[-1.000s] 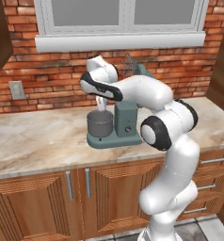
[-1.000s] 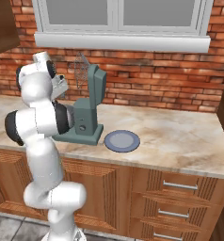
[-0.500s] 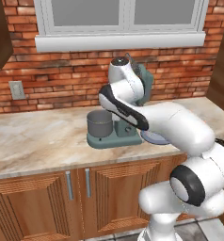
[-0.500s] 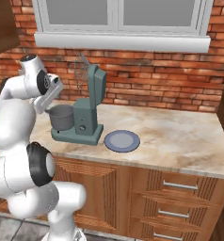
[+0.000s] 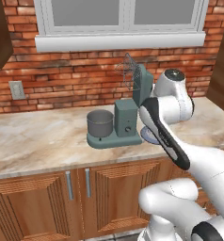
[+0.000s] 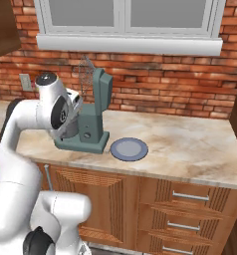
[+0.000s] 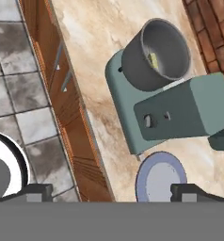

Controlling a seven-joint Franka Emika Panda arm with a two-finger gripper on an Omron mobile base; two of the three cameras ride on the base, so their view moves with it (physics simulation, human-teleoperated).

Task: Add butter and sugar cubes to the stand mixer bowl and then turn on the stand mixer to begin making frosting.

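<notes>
The teal-green stand mixer (image 5: 125, 120) (image 6: 93, 122) stands on the counter with its head tilted up and its wire whisk (image 5: 128, 70) in the air. In the hand view I look down on the stand mixer (image 7: 189, 110), small knobs on its column. The dark grey stand mixer bowl (image 7: 156, 54) (image 5: 100, 123) sits on its base. A small yellow piece of butter (image 7: 154, 60) lies inside. The sugar cubes are out of view. My gripper (image 7: 114, 192) is open and holds nothing, hanging above the counter's front edge, apart from the mixer.
A flat blue-grey plate (image 7: 160, 181) (image 6: 129, 149) lies on the marble counter (image 5: 34, 141) just right of the mixer. Wooden cabinet doors (image 5: 76, 197) and drawers (image 6: 190, 199) run below. A brick wall and window stand behind. My white arm (image 5: 165, 127) crosses in front of the plate.
My arm has swung away from above the bowl, to the right and back toward the counter's front edge. The gripper has stayed open. The mixer, bowl and plate have not moved.
</notes>
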